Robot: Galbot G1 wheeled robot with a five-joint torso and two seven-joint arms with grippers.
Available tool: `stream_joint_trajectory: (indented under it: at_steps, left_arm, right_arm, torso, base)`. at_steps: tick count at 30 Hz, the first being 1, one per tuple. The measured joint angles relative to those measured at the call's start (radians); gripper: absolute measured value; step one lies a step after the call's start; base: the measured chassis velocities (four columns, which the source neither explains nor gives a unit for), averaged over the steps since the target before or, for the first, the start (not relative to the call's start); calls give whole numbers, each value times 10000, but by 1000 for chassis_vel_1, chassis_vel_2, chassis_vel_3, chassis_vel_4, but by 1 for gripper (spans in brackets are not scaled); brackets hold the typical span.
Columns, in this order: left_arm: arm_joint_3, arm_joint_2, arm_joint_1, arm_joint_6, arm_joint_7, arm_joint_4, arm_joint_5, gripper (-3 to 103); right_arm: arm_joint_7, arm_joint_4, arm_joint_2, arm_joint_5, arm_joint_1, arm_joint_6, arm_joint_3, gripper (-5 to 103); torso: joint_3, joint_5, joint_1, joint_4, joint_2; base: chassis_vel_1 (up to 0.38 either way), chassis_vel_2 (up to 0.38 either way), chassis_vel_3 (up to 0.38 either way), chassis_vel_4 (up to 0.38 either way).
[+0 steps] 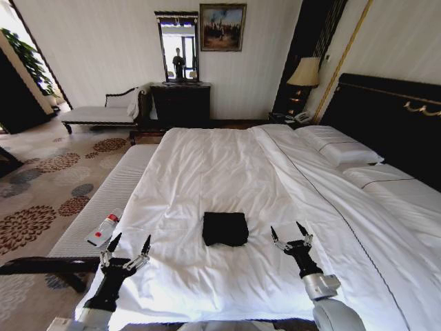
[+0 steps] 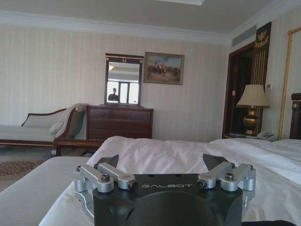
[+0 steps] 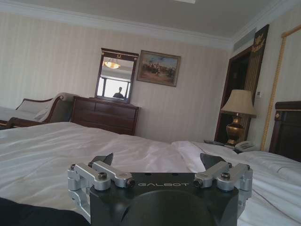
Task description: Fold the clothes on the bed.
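The clothes (image 1: 225,228) lie as a small black folded square on the white duvet of the bed (image 1: 227,165), near its foot. My left gripper (image 1: 130,243) hovers open over the bed's near left corner, to the left of the folded clothes. On the other side of the clothes my right gripper (image 1: 289,234) is open too, at about the same height. Nothing sits between either pair of fingers. In the wrist views each gripper, left (image 2: 161,160) and right (image 3: 157,159), shows its jaws spread apart over the duvet.
A white-cushioned bench (image 1: 103,200) runs along the foot of the bed, with a small white and red bottle (image 1: 103,229) on it. A dark dresser with a mirror (image 1: 180,103), a chaise (image 1: 103,110) and a bedside lamp (image 1: 305,76) stand by the far wall.
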Motion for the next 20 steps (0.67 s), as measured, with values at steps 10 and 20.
stream_joint_trajectory:
  at_steps: [10,20]
  left_arm:
    - [0,0,0,0,0,0,0,100]
    - [0,0,0,-1,0,0,0,100]
  right_arm:
    - [-12,398,-255,747,6,-72,603,100]
    - [-40,405,-266,753,24,-99,581,100]
  torso:
    - [1,-2,1,-2,0]
    - [1,-1,1,-2,0]
  base:
    - [0,0,0,0]
    - [0,0,0,0]
